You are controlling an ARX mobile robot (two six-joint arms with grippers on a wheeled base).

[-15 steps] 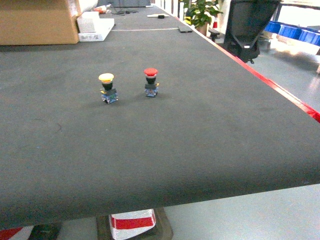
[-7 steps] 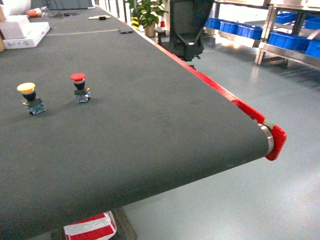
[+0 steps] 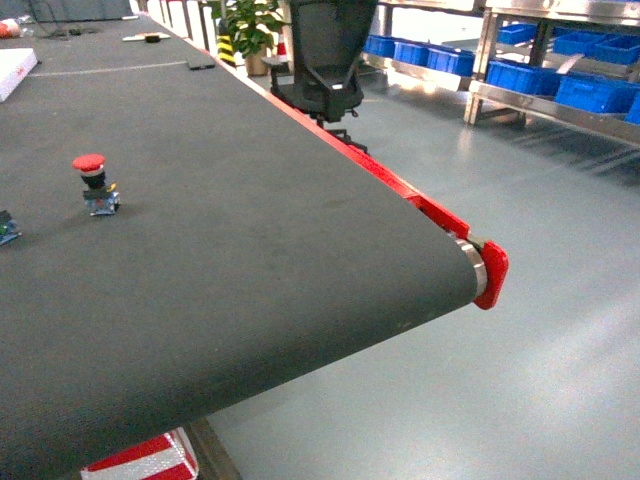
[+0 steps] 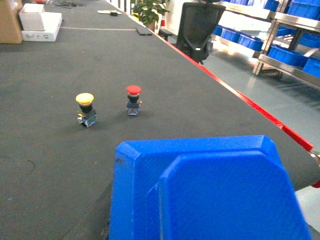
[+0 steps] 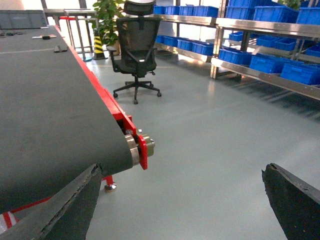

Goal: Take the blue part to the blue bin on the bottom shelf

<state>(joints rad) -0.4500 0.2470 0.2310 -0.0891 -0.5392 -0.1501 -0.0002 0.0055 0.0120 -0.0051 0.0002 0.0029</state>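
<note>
The blue part (image 4: pixel 210 192) fills the bottom of the left wrist view, right up against the camera and above the dark belt (image 4: pixel 60 150). It covers my left gripper's fingers, which hold it. In the right wrist view my right gripper (image 5: pixel 181 167) is open with nothing in it. Its dark fingers (image 5: pixel 65 205) stand wide apart over the grey floor past the belt's end. Steel racks at the far right carry several blue bins (image 5: pixel 267 62) on a low shelf (image 5: pixel 260 76). Which one is the blue bin I cannot tell. Neither gripper shows in the head view.
A red-capped button (image 3: pixel 93 182) and a yellow-capped button (image 4: pixel 85 107) stand on the belt. The belt ends at a roller with a red guard (image 3: pixel 490 275). A black office chair (image 5: pixel 136 50) stands on the floor between the belt and the racks.
The head view has swung right. Both buttons slid left in it and the yellow one is almost out of frame. The belt's end, the floor and the racks came into view.
</note>
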